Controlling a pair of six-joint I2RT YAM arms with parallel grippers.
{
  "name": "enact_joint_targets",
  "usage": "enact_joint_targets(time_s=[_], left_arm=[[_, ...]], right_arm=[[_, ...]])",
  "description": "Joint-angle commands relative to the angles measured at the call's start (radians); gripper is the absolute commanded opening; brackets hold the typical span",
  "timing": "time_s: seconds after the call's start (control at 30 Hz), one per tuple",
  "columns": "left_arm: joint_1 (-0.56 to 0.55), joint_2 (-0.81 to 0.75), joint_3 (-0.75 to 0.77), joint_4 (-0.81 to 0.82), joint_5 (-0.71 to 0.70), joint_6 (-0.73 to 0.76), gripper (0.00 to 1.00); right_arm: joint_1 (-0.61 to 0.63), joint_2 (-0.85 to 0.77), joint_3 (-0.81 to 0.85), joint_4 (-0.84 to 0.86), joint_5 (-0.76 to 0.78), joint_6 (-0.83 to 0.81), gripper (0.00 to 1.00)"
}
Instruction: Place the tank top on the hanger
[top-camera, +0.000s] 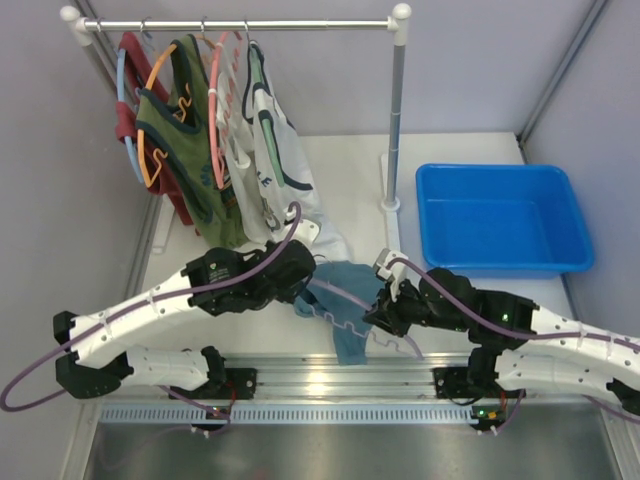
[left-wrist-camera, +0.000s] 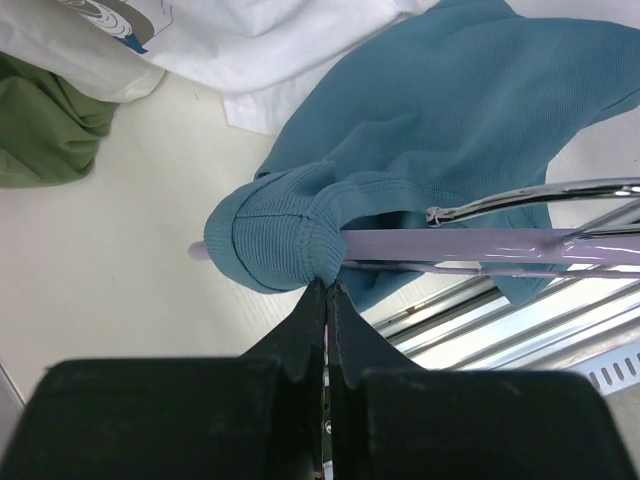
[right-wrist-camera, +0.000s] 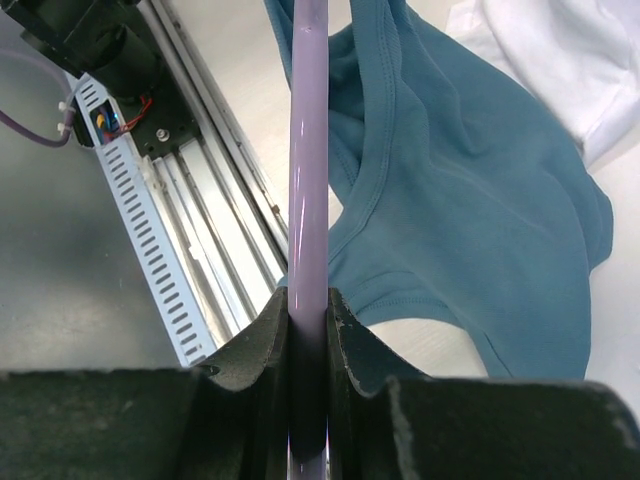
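Observation:
The teal tank top (top-camera: 350, 338) hangs above the table between my two arms, partly over the lavender hanger (top-camera: 322, 312). In the left wrist view my left gripper (left-wrist-camera: 327, 287) is shut on the tank top's (left-wrist-camera: 440, 120) bunched strap hem, which wraps the end of the hanger's bar (left-wrist-camera: 460, 245). The metal hook (left-wrist-camera: 540, 193) shows just above that bar. In the right wrist view my right gripper (right-wrist-camera: 308, 300) is shut on the hanger's bar (right-wrist-camera: 305, 150), and the tank top (right-wrist-camera: 480, 210) hangs beside it. From above, the left gripper (top-camera: 303, 290) and right gripper (top-camera: 377, 315) flank the cloth.
A clothes rack (top-camera: 396, 110) at the back left holds an olive patterned top (top-camera: 190, 160), a white top (top-camera: 265, 150) and a red garment on coloured hangers. A blue bin (top-camera: 560, 255) stands at the right. A metal rail (top-camera: 330, 380) runs along the near edge.

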Motion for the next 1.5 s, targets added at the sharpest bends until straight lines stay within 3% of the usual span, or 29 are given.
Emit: enact_joint_targets(time_s=[0.0, 0.1, 0.23, 0.4, 0.5, 0.63, 0.87, 1.47], left_arm=[[-0.006, -0.009, 0.020, 0.019, -0.025, 0.018, 0.00], [-0.008, -0.046, -0.009, 0.096, -0.033, 0.033, 0.00], [-0.008, -0.118, -0.080, 0.232, -0.033, 0.053, 0.11], [-0.008, -0.196, -0.172, 0.370, -0.013, 0.076, 0.34], [-0.008, -0.219, -0.200, 0.411, 0.018, 0.087, 0.39], [-0.008, -0.262, -0.241, 0.455, 0.082, 0.103, 0.42], [-0.010, -0.368, -0.387, 0.677, 0.168, 0.096, 0.48], [-0.028, -0.256, -0.503, 1.016, 0.084, 0.173, 0.50]], right_arm=[[0.017, -0.032, 0.007, 0.138, 0.002, 0.002, 0.00], [0.017, -0.020, -0.021, 0.178, 0.003, 0.017, 0.00], [0.019, -0.023, -0.061, 0.239, 0.011, 0.041, 0.00], [0.019, -0.026, -0.076, 0.258, 0.029, 0.051, 0.00], [0.019, -0.029, -0.076, 0.256, 0.044, 0.051, 0.00], [0.019, -0.031, -0.084, 0.267, 0.054, 0.054, 0.00], [0.019, -0.029, -0.087, 0.272, 0.057, 0.058, 0.00], [0.019, -0.020, -0.087, 0.269, 0.067, 0.063, 0.00]])
